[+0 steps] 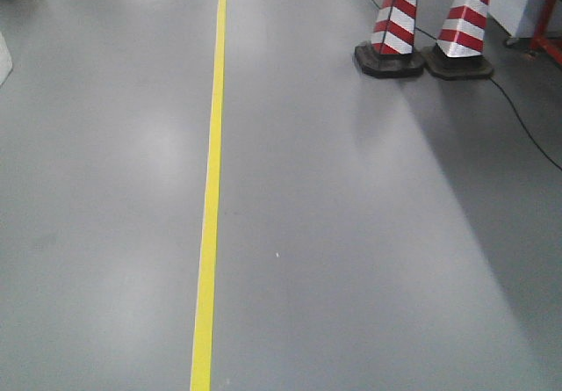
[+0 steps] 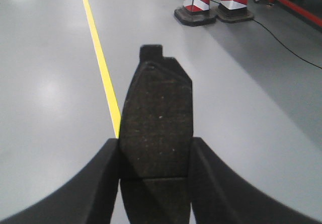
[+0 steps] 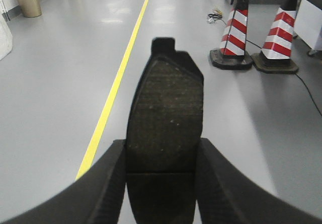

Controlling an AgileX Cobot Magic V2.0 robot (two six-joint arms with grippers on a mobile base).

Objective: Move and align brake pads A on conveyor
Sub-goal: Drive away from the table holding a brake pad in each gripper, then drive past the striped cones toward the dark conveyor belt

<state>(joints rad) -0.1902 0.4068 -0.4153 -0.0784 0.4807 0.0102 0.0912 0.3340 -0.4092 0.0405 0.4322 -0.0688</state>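
Observation:
In the left wrist view my left gripper (image 2: 155, 156) is shut on a dark grey brake pad A (image 2: 157, 113); the pad sticks forward with its end tab up, a thin groove across it near the fingers (image 2: 100, 183). My right gripper (image 3: 161, 158) is likewise shut on another brake pad A (image 3: 166, 108), held the same way above the grey floor. The conveyor is out of view in all three views. Neither gripper appears in the front view.
Grey floor with a yellow line (image 1: 211, 189) running away from me. Two red-and-white striped cones (image 1: 393, 26) (image 1: 464, 26) stand at the far right with a black cable (image 1: 527, 132) trailing past them. A red frame (image 2: 294, 5) lies beyond the cones.

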